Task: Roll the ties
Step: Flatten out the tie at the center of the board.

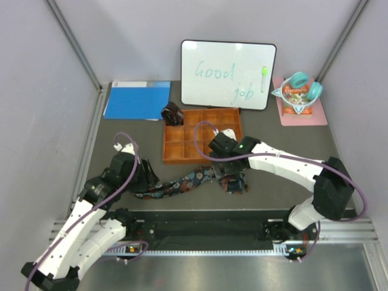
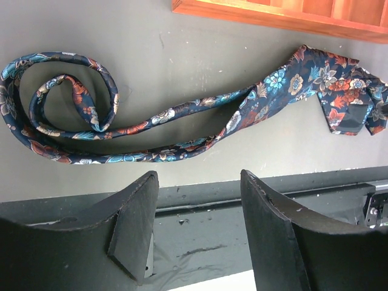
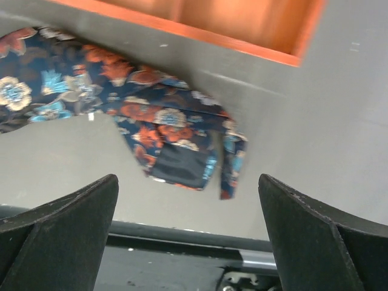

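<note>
Navy fabric with a small floral print in orange, teal and cream: that tie lay as a long strip on the dark table, just in front of the orange tray. In the left wrist view the tie had its narrow end curled into a loose, open spiral at the left, not a tight coil. From there the strip ran, partly doubled on itself, across to a bunched wide end at the right, close under the tray's front wall. The right wrist view showed that wide end folded over, a patch of plain dark lining turned up, near the tray's corner but apart from it.

The brown-maroon tie sat rolled into a coil at the tray's far left corner – whether inside a compartment or against the rim could not be told.

The left gripper hovered by the spiral end, its fingers spread apart with nothing between them. The right gripper hung over the wide end, its fingers spread wide – empty too.

Further back stood a whiteboard reading "Good job", a blue folder to its left and teal headphones on a pink mat to its right.
</note>
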Controlling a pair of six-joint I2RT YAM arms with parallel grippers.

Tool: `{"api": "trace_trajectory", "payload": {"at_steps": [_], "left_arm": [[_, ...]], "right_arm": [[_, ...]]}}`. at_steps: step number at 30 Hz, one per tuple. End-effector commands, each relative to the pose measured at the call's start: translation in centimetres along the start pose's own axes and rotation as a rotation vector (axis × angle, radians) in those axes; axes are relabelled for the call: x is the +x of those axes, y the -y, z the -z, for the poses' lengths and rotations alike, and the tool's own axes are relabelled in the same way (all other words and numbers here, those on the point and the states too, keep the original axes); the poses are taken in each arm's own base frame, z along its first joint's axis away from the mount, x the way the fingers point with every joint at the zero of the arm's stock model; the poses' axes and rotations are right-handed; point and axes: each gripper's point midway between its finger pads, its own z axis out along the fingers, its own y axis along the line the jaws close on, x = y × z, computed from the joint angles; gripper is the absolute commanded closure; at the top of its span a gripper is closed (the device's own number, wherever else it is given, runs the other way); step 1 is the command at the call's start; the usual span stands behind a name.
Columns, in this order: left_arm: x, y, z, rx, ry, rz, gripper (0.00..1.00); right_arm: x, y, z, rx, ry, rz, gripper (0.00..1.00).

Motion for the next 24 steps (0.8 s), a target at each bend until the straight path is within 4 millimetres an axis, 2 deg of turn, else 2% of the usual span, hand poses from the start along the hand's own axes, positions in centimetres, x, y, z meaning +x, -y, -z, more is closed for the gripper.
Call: {"api": "trace_trajectory", "payload": {"at_steps": [1,4,5,6,8,12,13,14,16,24], "left_arm": [[-1.0,0.3,0.6,0.011,0.039,-0.016,0.38],[-1.0,0.3,0.7,0.011,0.039,-0.016,0.38],[-1.0,0.3,0.8,0.014,0.043,-0.014,0.38],[-1.0,0.3,0.7,0.012,0.044,-0.014,0.38],[-1.0,0.2,0.7,0.009,0.044,-0.014,0.38],[-1.1,0.2,0.7,0.005,0.047,-0.011,0.38],[-1.1,0.1,0.6,0.002,0.044,-0.009,0.39],[-1.0,0.1,0.5,-0.001,0.039,-0.007,0.39],[-0.9,0.0,0.5,-0.006,0.035,-0.007,0.39],[-0.9,-0.1,0.6,-0.010,0.038,-0.001,0.39]], "right_arm": [[-0.1,-1.3,-1.4,-0.056,-0.006,-0.002,0.01],[-0.4,-1.7,-2.9,-0.173,-0.019,-0.134,0.01],[0.7,-1.1,-3.8,-0.213,-0.066,-0.197,0.02],[-0.2,-1.3,-3.8,-0.256,-0.028,-0.239,0.02],[0.1,-0.9,-4.2,-0.267,-0.033,-0.296,0.02],[-0.9,-0.3,-3.9,-0.299,0.013,-0.382,0.03],[-1.3,-0.9,-3.7,-0.351,0.021,-0.404,0.03],[-0.9,-0.7,-4.0,-0.359,0.011,-0.425,0.03],[-1.5,-0.4,-4.4,-0.394,0.021,-0.488,0.03],[0.8,0.0,-5.8,-0.386,-0.058,-0.511,0.04]]}}
